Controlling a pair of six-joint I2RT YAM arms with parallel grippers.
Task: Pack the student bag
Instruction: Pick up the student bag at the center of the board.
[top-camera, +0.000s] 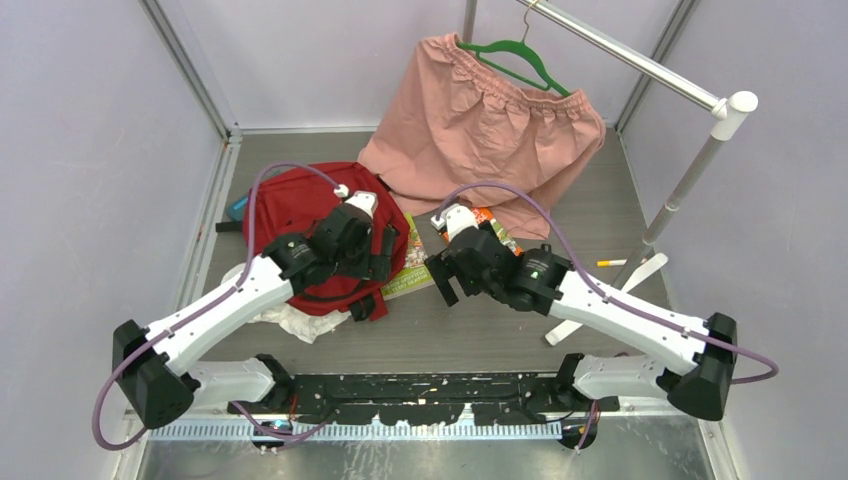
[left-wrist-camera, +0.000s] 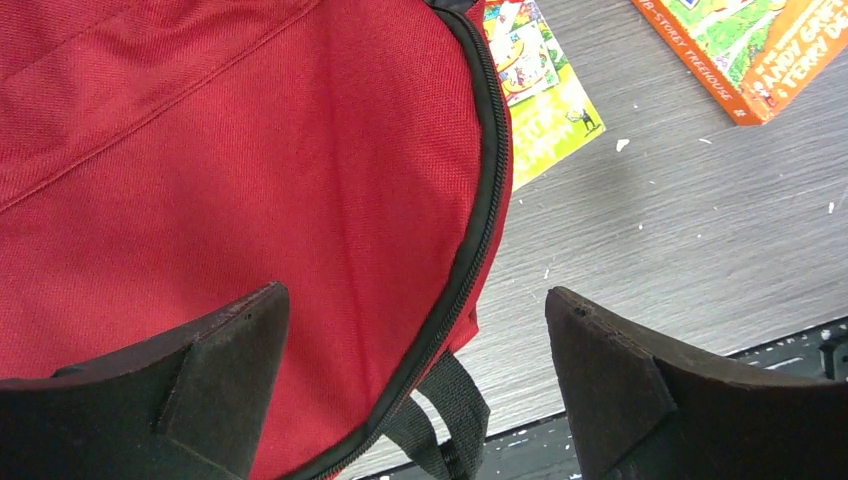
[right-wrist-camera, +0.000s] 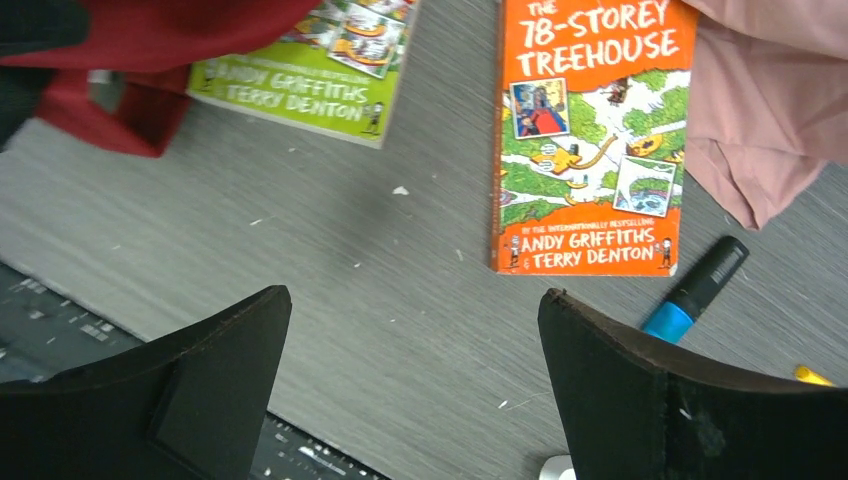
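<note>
The left arm (top-camera: 215, 310) and right arm (top-camera: 640, 320) were white with black joints, mauve cables (top-camera: 500, 187) and black padded jaws

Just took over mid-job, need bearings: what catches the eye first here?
A big red backpack lies left of centre under the open left gripper. Behind, pink shorts hang on a green hanger from the rail. An orange book lies ahead of the open right gripper, a green book partly under the backpack.
</note>
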